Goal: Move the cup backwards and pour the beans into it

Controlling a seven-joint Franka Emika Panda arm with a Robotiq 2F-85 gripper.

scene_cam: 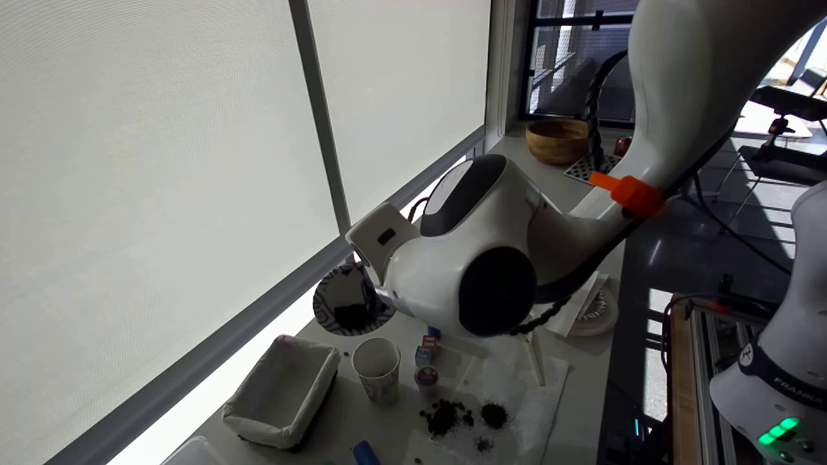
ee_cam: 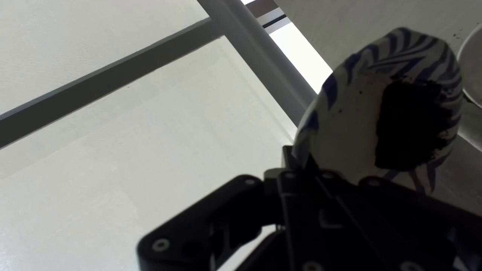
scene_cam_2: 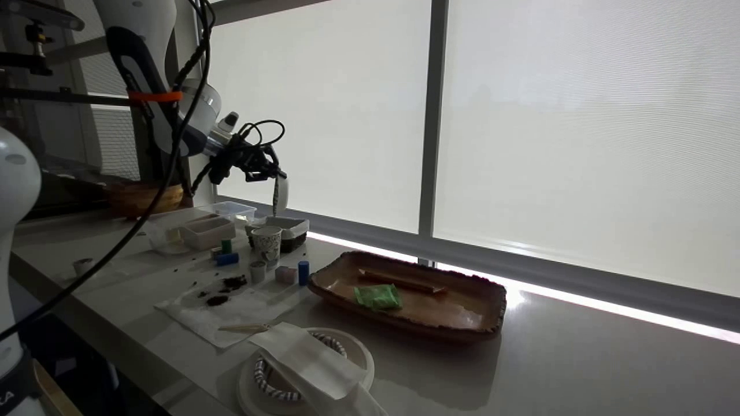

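Pale blinds [scene_cam: 161, 161] back the desk [scene_cam_2: 578, 358]; FRANKA reads on the robot [scene_cam: 804, 290] at right in an exterior view. There the cup [scene_cam: 378, 371] stands upright between lined basket [scene_cam: 281, 381] and toy blocks [scene_cam: 423, 356]; the gripper [scene_cam_2: 280, 174] pinches a tilted patterned bowl [ee_cam: 342, 124] of dark beans [ee_cam: 410, 128].

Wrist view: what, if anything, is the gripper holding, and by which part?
The gripper holds a patterned dish by its rim, with the dark beans inside.

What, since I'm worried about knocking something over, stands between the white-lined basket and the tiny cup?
The tall patterned paper cup stands upright between the white-lined basket and the tiny cup, as both exterior views show.
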